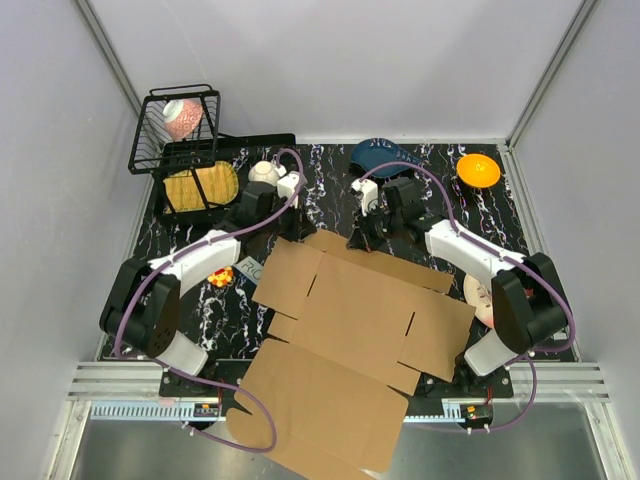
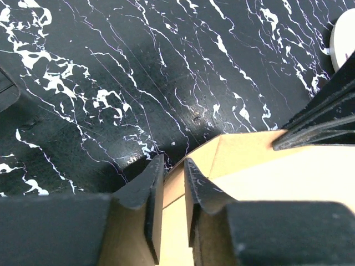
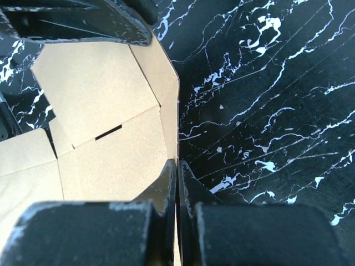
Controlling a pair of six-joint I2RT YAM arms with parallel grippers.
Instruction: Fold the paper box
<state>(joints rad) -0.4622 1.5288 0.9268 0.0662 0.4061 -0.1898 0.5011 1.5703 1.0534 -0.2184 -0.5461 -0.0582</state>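
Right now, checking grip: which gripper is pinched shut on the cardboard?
The right gripper, shut on the paper box edge; the left gripper shows a gap.

matt brown corrugated paper box (image 1: 350, 320) – smooth black white-veined table (image 1: 490, 205).

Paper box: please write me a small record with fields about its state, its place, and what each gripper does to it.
state: box is an unfolded sheet with its flaps spread
place: on the table, with the near end hanging over the table's near edge
left gripper: jaws on either side of the box's far edge; not clear whether it is gripping
right gripper: shut on the box's far edge
task: folding not yet visible
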